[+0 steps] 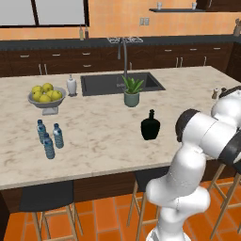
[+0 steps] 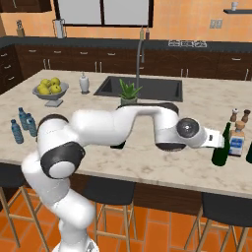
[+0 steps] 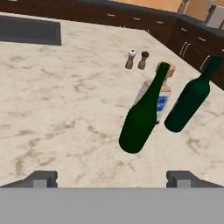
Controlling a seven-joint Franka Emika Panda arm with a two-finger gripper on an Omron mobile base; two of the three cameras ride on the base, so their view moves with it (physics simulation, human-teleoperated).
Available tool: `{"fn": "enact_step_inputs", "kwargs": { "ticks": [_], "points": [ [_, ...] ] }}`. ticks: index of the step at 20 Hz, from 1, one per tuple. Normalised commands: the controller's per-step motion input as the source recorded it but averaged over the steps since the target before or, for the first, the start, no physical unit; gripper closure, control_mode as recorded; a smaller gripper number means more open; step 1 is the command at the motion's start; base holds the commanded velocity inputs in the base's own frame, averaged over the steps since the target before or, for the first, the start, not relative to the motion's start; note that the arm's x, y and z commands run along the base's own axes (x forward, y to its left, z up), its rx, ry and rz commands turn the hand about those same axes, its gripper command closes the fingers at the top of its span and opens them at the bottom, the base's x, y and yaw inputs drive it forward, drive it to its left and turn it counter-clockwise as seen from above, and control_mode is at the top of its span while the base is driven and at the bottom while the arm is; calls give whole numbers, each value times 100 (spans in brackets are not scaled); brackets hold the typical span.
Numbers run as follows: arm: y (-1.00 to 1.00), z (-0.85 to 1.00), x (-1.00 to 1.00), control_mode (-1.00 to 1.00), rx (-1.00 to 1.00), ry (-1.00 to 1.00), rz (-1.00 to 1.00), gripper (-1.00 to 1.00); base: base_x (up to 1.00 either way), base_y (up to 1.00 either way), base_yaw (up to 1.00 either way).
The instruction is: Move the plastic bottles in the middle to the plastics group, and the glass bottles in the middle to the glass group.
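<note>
The squat black flask (image 1: 150, 125), one of the glass bottles, stands alone in the middle of the island counter (image 1: 99, 141). At the counter's right end is the glass group: a slender dark green bottle (image 3: 140, 120) (image 2: 221, 147) just ahead of my gripper (image 3: 112, 178) (image 2: 216, 139), a second green bottle (image 3: 188, 105) beside it, and a clear blue-labelled bottle with a tan stopper (image 3: 160, 98) behind. The gripper is open, its fingertips (image 3: 41, 178) wide apart and holding nothing. The plastics group (image 1: 49, 136), three small water bottles, stands at the left.
A bowl of lemons (image 1: 46, 96), a white soap dispenser (image 1: 71, 85), a potted plant (image 1: 132, 92) and the sink (image 1: 120, 82) lie along the counter's far side. Salt and pepper shakers (image 3: 135, 60) stand behind the glass group. Stools (image 1: 47, 195) line the near edge.
</note>
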Motion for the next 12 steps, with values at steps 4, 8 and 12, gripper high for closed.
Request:
{"fn": "enact_step_inputs", "kwargs": {
  "ticks": [4, 8, 12],
  "points": [
    [100, 75, 0, -100, -2, 40, 10, -100, 0, 0, 0],
    [97, 41, 0, -100, 0, 18, 13, -100, 0, 0, 0],
    [85, 10, 13, -100, 15, -14, 3, -100, 0, 0, 0]
  ]
}}
